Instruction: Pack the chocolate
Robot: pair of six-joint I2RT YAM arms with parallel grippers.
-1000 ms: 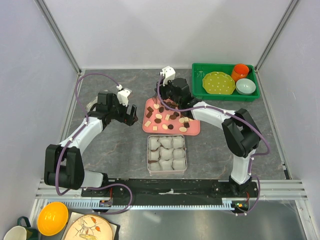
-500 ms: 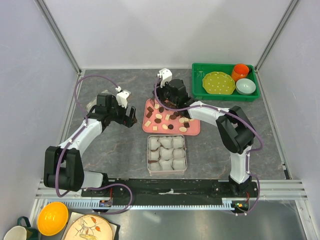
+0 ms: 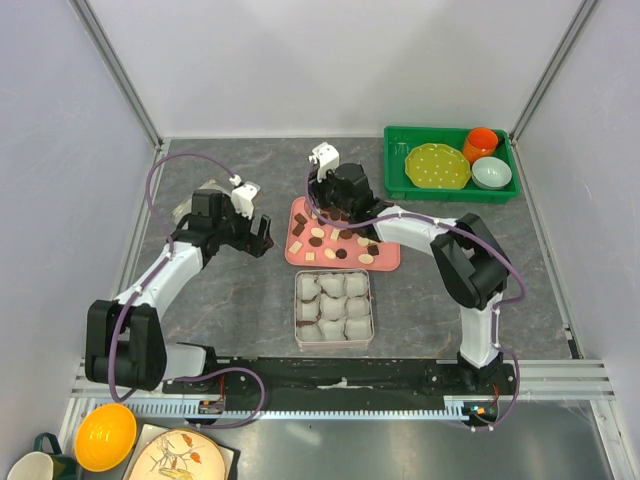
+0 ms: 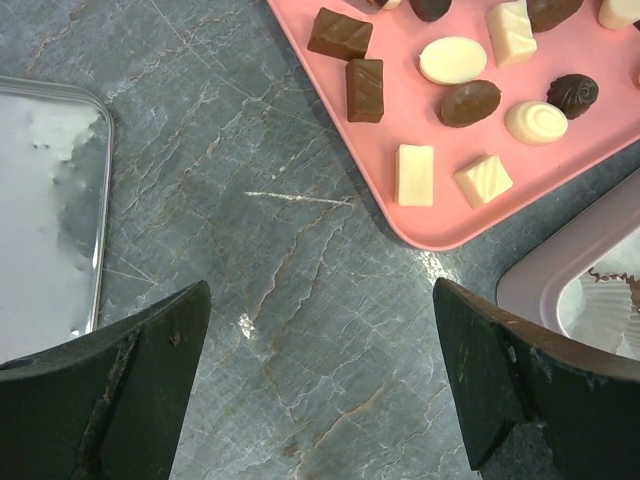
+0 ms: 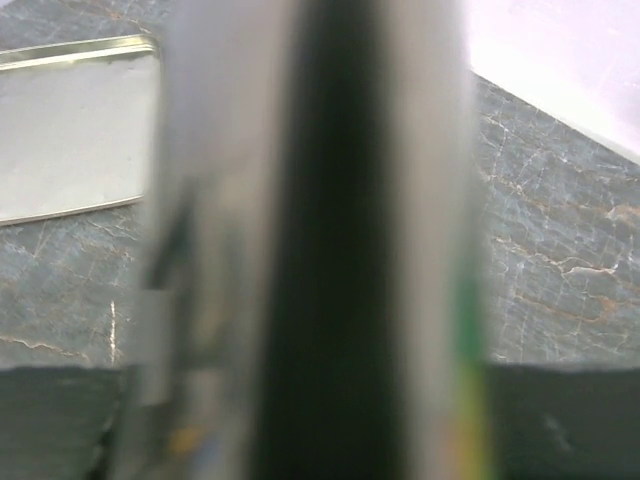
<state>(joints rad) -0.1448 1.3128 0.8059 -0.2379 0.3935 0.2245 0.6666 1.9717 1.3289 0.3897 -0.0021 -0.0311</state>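
The fingers of the left gripper stand wide apart with nothing between them, only bare grey marbled table showing in the gap. In the top view this gripper hangs just to the left of the pink tray, apart from it. The chocolate lies scattered on that tray, dark brown and cream-white pieces mixed: ovals, squares, small bars and one ridged dark piece, mostly lying singly. The nearest corner of the tray sits close to the left gripper's right finger in the left wrist view. Just below the tray on the near side stands a rectangular tin holding white crinkled paper cups in three rows of three. A flat metal lid lies on the table at the left gripper's other side. The right gripper is over the far left corner of the pink tray, above some of the pieces there. Its own camera shows only a blurred upright band of grey and black across the middle, so I cannot tell how far its fingers are parted or whether they hold anything. A green bin at the far right carries a yellow-green plate, an orange cup and a pale bowl.
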